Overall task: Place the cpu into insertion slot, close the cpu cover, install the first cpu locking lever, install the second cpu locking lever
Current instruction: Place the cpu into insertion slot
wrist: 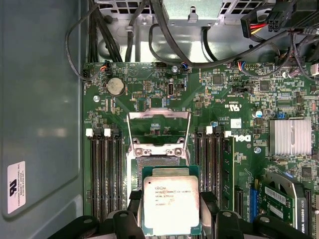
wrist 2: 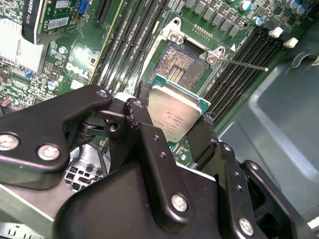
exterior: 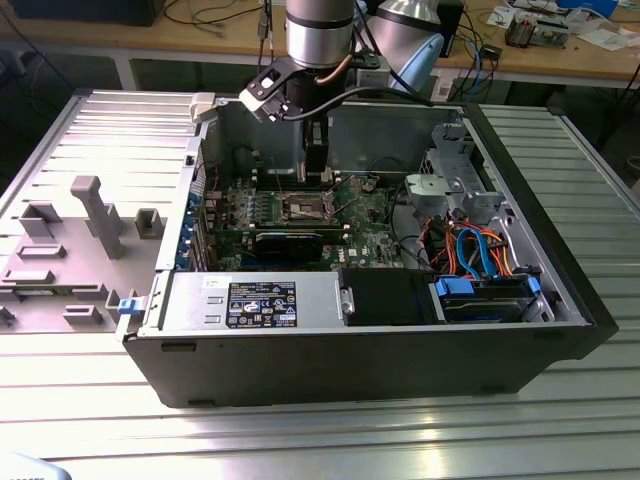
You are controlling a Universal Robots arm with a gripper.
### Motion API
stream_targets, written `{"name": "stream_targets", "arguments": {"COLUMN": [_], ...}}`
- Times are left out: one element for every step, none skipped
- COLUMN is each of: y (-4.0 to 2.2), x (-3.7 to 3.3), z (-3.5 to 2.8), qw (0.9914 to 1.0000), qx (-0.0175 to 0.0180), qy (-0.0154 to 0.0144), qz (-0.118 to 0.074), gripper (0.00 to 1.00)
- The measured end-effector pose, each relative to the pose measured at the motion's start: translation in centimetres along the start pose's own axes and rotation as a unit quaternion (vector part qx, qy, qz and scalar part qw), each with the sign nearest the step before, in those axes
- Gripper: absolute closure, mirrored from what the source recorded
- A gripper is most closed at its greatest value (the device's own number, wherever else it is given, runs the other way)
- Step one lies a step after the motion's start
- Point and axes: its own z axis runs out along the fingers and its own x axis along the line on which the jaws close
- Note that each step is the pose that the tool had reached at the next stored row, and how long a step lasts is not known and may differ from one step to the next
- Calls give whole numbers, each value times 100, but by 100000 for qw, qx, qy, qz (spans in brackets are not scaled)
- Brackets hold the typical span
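Gripper [exterior: 316, 170], on the arm reaching down into the open computer case [exterior: 400, 350], upper centre of the exterior view. Case lies on its side on the ribbed metal bench [exterior: 320, 440]. Fingers [wrist 2: 138, 113] clenched on the cpu [wrist 2: 174, 112], one at each of two opposite edges, silvery top facing the cameras in both wrist views. Cpu held level just over the insertion slot [wrist 2: 179, 62] and hiding part of it; not seated. Slot's tan-gold contact field lies bare on the green motherboard [wrist: 224, 99], flanked on both sides by long black memory slots [wrist: 107, 174]. Cpu cover [wrist: 158, 115] open, swung up off the slot.
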Motion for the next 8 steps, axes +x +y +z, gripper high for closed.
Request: {"name": "stream_targets", "arguments": {"y": [0, 0, 0, 0, 0, -1, -1, -1], "x": [0, 0, 0, 0, 0, 0, 0, 0], "z": [1, 2, 5, 6, 7, 9, 10, 12], "qw": [100000, 100000, 100000, 100000, 100000, 100000, 100000, 100000], "qx": [1, 0, 2, 2, 0, 0, 1, 1], "qy": [-4, -2, -3, -4, -1, -3, -4, -1], "qz": [-1, -1, 0, -1, 0, 1, 2, 0], "gripper": [45, 45, 45, 45, 45, 45, 45, 45]}}
